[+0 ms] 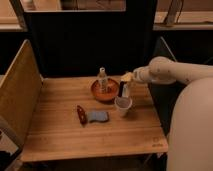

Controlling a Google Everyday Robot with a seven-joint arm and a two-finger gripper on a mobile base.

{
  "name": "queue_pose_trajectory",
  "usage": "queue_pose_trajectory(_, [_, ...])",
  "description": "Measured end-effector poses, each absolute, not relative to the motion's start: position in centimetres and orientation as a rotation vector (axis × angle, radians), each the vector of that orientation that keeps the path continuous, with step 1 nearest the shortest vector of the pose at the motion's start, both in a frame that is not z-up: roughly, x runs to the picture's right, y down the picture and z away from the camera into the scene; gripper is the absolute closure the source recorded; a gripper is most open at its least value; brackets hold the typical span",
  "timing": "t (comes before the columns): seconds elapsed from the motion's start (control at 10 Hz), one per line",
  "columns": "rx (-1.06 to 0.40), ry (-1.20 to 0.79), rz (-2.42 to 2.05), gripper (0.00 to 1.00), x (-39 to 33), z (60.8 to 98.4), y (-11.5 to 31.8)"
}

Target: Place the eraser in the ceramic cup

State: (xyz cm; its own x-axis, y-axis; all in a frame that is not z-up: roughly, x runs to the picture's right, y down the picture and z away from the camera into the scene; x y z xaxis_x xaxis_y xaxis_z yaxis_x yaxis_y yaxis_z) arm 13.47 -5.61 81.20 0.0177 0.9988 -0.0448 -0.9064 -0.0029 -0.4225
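On the pale wooden plank table (60,135) stands a small tapered white ceramic cup (123,106), smooth and handleless, just beside a round orange-red bowl (105,91) (a clear bottle (102,79) rises from it). The gripper (125,86) hangs directly above the cup, its jaws opening to release 1 slim rectangular eraser (124,90) into it.

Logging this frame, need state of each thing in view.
tool: above the ceramic cup, opening to release the eraser
eraser: being released into the cup
ceramic cup: upright
orange-red bowl: upright
clear bottle: upright, at the bowl
blue pad: lying flat
red object: lying down
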Motion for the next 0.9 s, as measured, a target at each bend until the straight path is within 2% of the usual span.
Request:
queue_pose_trajectory(0.3, [-0.364, -0.374, 1.445, 0.27, 12.1, 79.7, -5.9])
queue_pose_trajectory(0.4, [-0.365, -0.39, 1.427, 0.21, 11.9, 79.4, -5.7])
queue_pose_trajectory(0.9, [-0.398, -0.426, 1.412, 0.2, 11.5, 79.3, -4.3])
